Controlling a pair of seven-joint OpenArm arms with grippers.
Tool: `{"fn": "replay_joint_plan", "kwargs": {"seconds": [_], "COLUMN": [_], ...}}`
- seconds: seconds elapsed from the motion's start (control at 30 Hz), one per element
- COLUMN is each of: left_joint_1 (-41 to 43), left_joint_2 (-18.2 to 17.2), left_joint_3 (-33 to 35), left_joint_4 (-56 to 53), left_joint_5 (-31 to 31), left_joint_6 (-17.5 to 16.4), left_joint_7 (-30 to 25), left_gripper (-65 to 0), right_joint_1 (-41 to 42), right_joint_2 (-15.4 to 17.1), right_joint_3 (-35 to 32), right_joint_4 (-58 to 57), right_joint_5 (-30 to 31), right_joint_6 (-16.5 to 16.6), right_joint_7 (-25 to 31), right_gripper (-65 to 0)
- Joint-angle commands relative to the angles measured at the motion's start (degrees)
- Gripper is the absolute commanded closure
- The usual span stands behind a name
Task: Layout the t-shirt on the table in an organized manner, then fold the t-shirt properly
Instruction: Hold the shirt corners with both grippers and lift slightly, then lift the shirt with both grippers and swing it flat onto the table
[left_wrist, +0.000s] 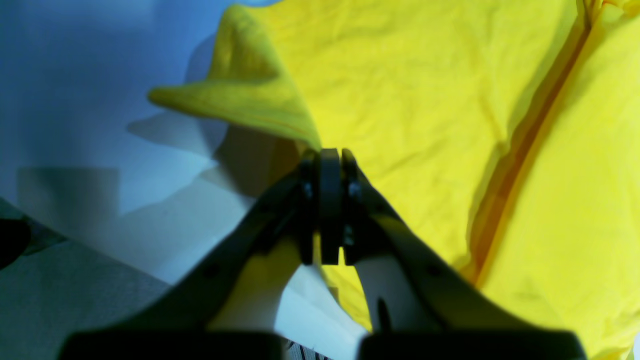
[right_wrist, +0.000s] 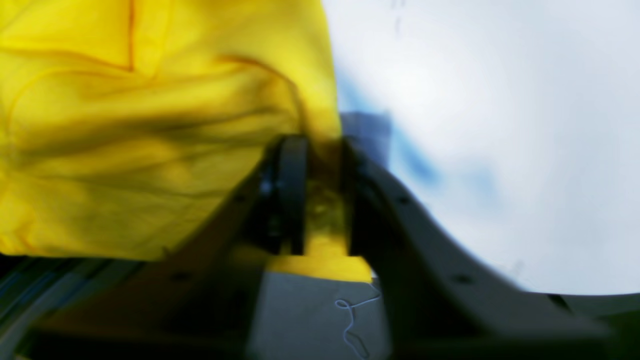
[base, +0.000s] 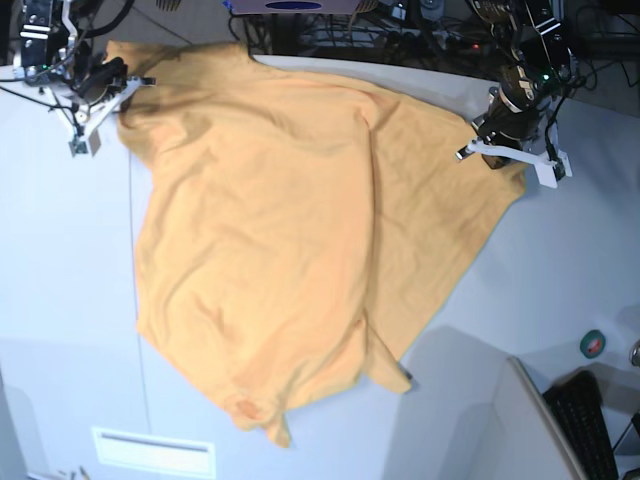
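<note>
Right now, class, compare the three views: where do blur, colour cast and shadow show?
Left wrist: t-shirt looks vivid yellow, table tinted blue, soft focus. Right wrist: heavily blurred, right gripper smeared. Base: sharper, shirt looks orange, with a shadow near the left gripper.

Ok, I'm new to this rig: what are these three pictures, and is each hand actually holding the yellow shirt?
It is a two-armed robot. The base view looks down on the table, where the t-shirt lies spread but rumpled, with a fold running down it. The other two pictures come from cameras mounted on the wrists, looking along each hand. In the overhead view the left hand is on the right side of the picture and the right hand on the left. Up close, the left hand is shut on the shirt's edge, and the right hand is still closing with yellow cloth between its fingers. So the left holds the shirt and the right is about to, at opposite far corners.
</note>
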Motion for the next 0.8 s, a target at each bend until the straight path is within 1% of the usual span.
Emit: {"fn": "replay_joint_plan", "kwargs": {"seconds": [0.0,0.17,0.3,0.37,0.43,0.53,0.6,0.67,0.77], "left_joint_1": [0.1,1.1,0.0,-0.6,-1.3,-4.9,-8.6,-12.5,-20.3], "left_joint_2": [-0.2,-0.2,-0.3,-2.2,-3.6,-4.8,-5.0,-5.0,-4.8], "left_joint_3": [-0.1,0.5,1.3,4.5,9.4,17.4,21.5,24.6,28.9], "left_joint_4": [1.5,5.8,7.4,8.1,8.6,8.6,8.4,8.3,6.9], "left_joint_5": [-0.3,-0.3,-0.3,1.9,5.3,11.4,15.7,19.3,24.3], "left_joint_6": [-0.2,-0.2,-0.2,-0.1,-0.1,-0.1,-0.1,-0.1,-0.1], "left_joint_7": [-0.9,-0.9,-0.7,-0.7,-0.8,-0.8,-0.6,-0.4,-0.4], "left_gripper": [0.0,0.0,0.0,0.0,0.0,0.0,0.0,0.0,0.0], "right_joint_1": [-0.6,-0.6,-0.9,0.5,4.2,11.8,17.1,21.1,29.5], "right_joint_2": [0.0,0.1,0.2,0.2,0.3,2.3,3.7,5.4,7.2], "right_joint_3": [-0.3,0.0,0.8,2.4,4.2,7.6,8.6,8.2,8.2], "right_joint_4": [-0.2,1.3,8.4,11.4,13.2,13.3,13.1,13.1,10.5], "right_joint_5": [-0.2,-0.1,-0.3,-0.4,-0.4,-0.4,-0.4,-0.4,-0.4], "right_joint_6": [0.7,0.7,0.7,0.7,0.7,0.7,0.7,0.7,0.7], "right_joint_7": [-2.0,-2.1,-2.2,-4.2,-8.6,-15.3,-17.8,-19.1,-21.2], "right_gripper": [0.0,0.0,0.0,0.0,0.0,0.0,0.0,0.0,0.0]}}
